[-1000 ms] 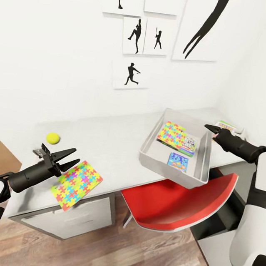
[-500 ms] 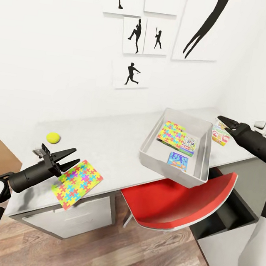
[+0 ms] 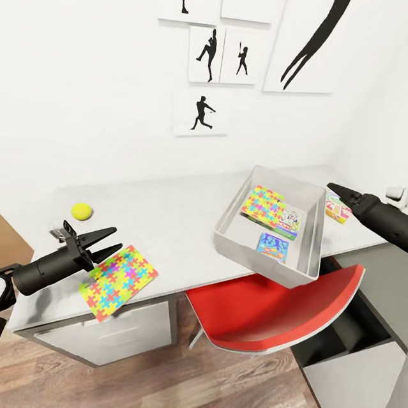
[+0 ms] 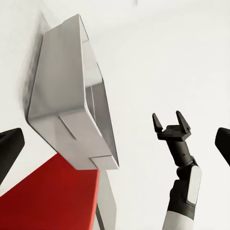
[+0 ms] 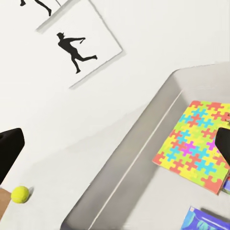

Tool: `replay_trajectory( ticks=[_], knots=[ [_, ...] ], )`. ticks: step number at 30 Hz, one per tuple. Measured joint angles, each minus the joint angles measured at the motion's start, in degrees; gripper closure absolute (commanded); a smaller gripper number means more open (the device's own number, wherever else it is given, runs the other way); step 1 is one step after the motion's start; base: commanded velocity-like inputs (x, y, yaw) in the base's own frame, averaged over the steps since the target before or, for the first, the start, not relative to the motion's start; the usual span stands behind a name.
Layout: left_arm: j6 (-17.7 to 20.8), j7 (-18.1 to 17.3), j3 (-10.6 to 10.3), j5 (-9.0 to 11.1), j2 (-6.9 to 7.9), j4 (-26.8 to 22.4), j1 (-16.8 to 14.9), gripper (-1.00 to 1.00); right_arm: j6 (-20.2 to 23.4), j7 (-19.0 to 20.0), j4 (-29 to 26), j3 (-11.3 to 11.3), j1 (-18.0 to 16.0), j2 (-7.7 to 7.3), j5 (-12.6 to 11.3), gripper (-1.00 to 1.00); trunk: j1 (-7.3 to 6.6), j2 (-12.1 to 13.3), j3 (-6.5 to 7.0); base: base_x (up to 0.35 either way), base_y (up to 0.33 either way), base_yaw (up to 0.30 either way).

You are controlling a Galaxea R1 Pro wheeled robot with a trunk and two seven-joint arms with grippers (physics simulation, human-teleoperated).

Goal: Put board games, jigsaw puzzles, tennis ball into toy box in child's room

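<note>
The grey toy box (image 3: 314,244) sits at the desk's front right, overhanging the edge. It holds a colourful jigsaw puzzle (image 3: 262,205) and two board games (image 3: 288,221) (image 3: 272,246). A third board game (image 3: 336,208) lies on the desk just right of the box. My right gripper (image 3: 332,187) hovers open above that game and the box's right rim. A second jigsaw puzzle (image 3: 119,273) lies at the desk's front left. My left gripper (image 3: 116,238) is open just above its left corner. The yellow tennis ball (image 3: 81,212) rests behind it.
A red chair (image 3: 266,315) stands under the toy box at the desk front. The white desk (image 3: 163,218) runs along a wall hung with silhouette posters (image 3: 201,115). An open drawer (image 3: 356,320) juts out at the lower right. A small white camera (image 3: 397,194) sits on my right gripper.
My right gripper has moved right, away from the box's right rim, then edged slightly back left, uncovering the board game on the desk. The left arm has stayed still.
</note>
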Motion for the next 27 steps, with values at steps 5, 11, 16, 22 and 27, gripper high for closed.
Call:
replay_trajectory(
  ticks=[5,11,16,22,27],
  knots=[
    [0.00,-0.02,0.11,0.00,0.01,0.00,0.00,-1.00,0.01,0.69,-0.20,4.23,0.47,-0.78,-0.14,-1.00,0.00,0.00,0.00,0.000,0.000,0.001],
    [0.00,-0.04,0.28,0.00,0.02,0.00,0.07,-1.00,0.01,1.17,-0.28,10.17,0.86,-2.04,-0.30,-1.00,0.00,0.00,0.03,0.000,0.000,0.085],
    [-0.01,0.00,0.34,0.00,0.02,0.00,0.09,-1.00,0.02,1.26,0.07,15.73,1.06,-2.46,-0.30,-1.00,0.00,0.00,0.13,0.000,0.000,0.206],
    [-0.01,-0.01,0.42,0.00,0.05,0.00,0.10,-1.00,0.14,0.96,0.33,21.55,1.14,-2.39,-0.26,-1.00,0.00,0.00,0.27,0.000,0.000,0.245],
    [-0.01,0.01,0.49,0.00,0.08,-0.01,0.14,-1.00,0.14,0.82,0.45,24.27,1.16,-2.31,-0.20,-1.00,0.00,0.00,0.38,0.000,0.000,0.266]
  ],
)
